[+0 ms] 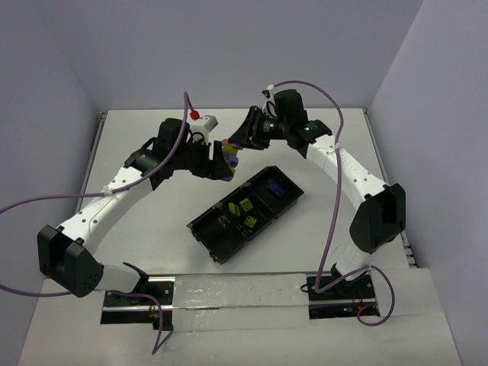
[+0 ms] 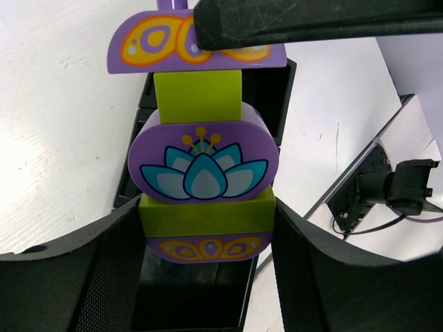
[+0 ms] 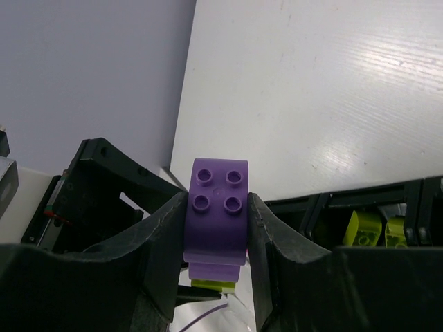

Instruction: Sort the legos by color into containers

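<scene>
A stack of legos hangs in the air behind the black tray, held from both sides. My left gripper is shut on its lower yellow-green brick, with a purple lotus brick and another yellow-green brick above. My right gripper is shut on the top purple lego, its studs facing the camera. In the tray, three yellow-green legos lie in the middle container and a purple lego in the far right one.
The tray's near left container looks empty. Purple cables trail from both arms. A metal rail runs along the near table edge. Grey walls close in the table on three sides.
</scene>
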Motion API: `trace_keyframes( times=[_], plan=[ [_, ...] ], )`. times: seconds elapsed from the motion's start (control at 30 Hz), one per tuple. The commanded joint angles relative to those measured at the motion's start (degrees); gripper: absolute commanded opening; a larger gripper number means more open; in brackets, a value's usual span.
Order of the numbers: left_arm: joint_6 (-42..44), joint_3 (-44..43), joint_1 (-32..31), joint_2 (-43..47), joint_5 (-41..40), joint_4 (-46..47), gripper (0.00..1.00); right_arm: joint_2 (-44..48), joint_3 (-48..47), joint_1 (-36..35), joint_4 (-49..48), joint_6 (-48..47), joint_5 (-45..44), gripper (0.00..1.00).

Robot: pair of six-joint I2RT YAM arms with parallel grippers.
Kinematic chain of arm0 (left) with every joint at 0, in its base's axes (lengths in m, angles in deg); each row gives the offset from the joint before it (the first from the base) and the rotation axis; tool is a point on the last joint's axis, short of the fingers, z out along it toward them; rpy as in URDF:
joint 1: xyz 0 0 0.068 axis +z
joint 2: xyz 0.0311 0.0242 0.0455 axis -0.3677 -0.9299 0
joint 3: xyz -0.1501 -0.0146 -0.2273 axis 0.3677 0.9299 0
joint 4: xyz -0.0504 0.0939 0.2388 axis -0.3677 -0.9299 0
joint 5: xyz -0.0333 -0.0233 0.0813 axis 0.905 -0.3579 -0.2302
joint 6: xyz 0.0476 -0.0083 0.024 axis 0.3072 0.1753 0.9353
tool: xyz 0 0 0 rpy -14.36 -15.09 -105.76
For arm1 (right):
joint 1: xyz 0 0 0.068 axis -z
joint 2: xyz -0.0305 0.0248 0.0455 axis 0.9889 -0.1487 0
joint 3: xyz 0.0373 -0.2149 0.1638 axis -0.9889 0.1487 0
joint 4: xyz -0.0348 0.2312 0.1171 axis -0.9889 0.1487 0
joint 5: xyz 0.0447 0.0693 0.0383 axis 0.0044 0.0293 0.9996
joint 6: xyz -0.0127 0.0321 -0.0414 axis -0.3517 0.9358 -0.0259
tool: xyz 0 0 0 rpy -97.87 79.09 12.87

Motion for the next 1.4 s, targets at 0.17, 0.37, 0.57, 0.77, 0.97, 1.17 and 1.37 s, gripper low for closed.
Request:
trace_keyframes(
  times=[0.17, 0.37, 0.57, 0.77, 0.97, 1.17, 1.37],
  plan=[
    [0.8, 2.1, 0.3, 2.4, 0.7, 1.6, 0.00, 7.6, 4.2, 6.2, -6.2, 1.7, -3.2, 0.00],
    [0.8, 1.7, 0.4, 2.0, -0.1, 1.6, 0.00, 8.6, 5.7, 6.3, -5.9, 0.9, -3.1, 0.00],
    [0.5, 0.5, 6.3, 2.9, -2.5, -0.6, 0.00, 14.0, 11.9, 6.0, -4.3, -3.3, -5.5, 0.00],
    [-1.0, -0.2, 12.6, 2.8, -4.1, -2.3, 0.00, 19.8, 19.8, -0.6, -0.3, -14.6, -7.1, 0.00],
    [-5.0, -0.5, 13.8, 1.9, -4.4, -0.6, 0.00, 19.4, 23.1, -12.3, 2.2, -22.1, -7.7, 0.00],
    [-5.8, -0.1, 14.3, 1.8, -1.5, 0.5, 0.00, 14.2, 22.4, -23.0, 4.1, -25.9, -10.2, 0.00],
    [-5.9, -0.5, 14.6, 2.0, -1.4, 0.5, 0.00, 10.3, 22.2, -26.4, 3.3, -26.0, -12.2, 0.06]
  ],
)
